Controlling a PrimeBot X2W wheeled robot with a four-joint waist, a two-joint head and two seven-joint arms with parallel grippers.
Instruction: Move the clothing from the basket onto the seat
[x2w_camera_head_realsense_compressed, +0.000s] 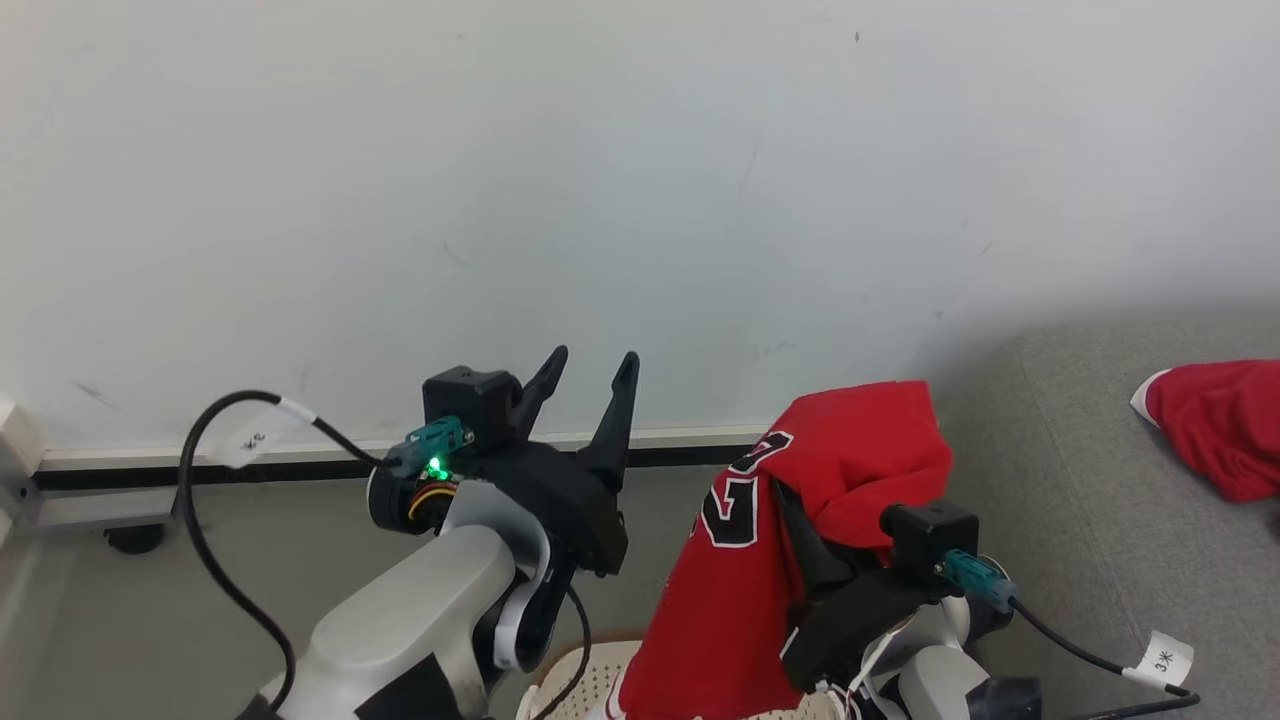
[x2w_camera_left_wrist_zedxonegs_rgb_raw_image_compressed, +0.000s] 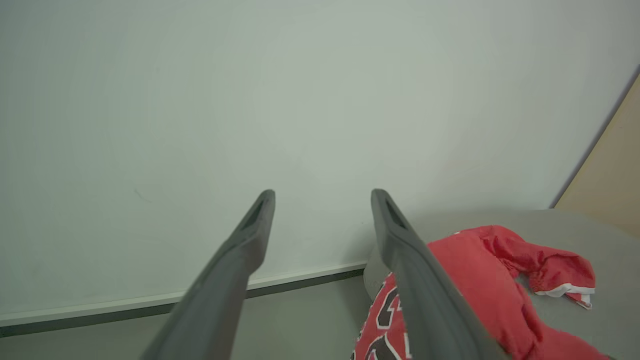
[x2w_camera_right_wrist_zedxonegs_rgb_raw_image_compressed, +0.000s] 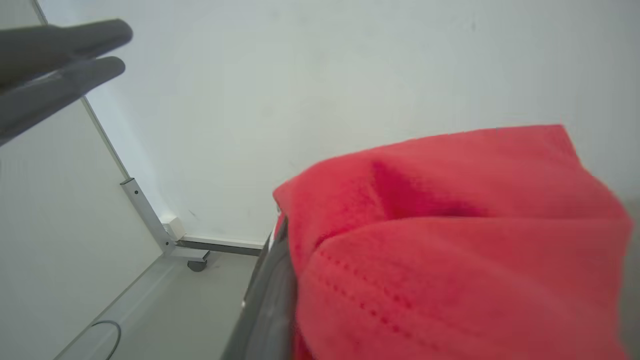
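Head view puts us midway: one red garment (x2w_camera_head_realsense_compressed: 1220, 425) lies on the seat (x2w_camera_head_realsense_compressed: 1080, 480), while the red jersey (x2w_camera_head_realsense_compressed: 750, 600) hangs over our right gripper (x2w_camera_head_realsense_compressed: 805, 540) above the basket (x2w_camera_head_realsense_compressed: 590, 672), its fingers closed on the cloth, and our left gripper (x2w_camera_head_realsense_compressed: 592, 378) is spread and empty.

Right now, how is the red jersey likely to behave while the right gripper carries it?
Probably floppy: the jersey drapes over the right gripper and hangs in folds. Likely light: the fabric looks thin. Its hanging end may catch the basket rim.
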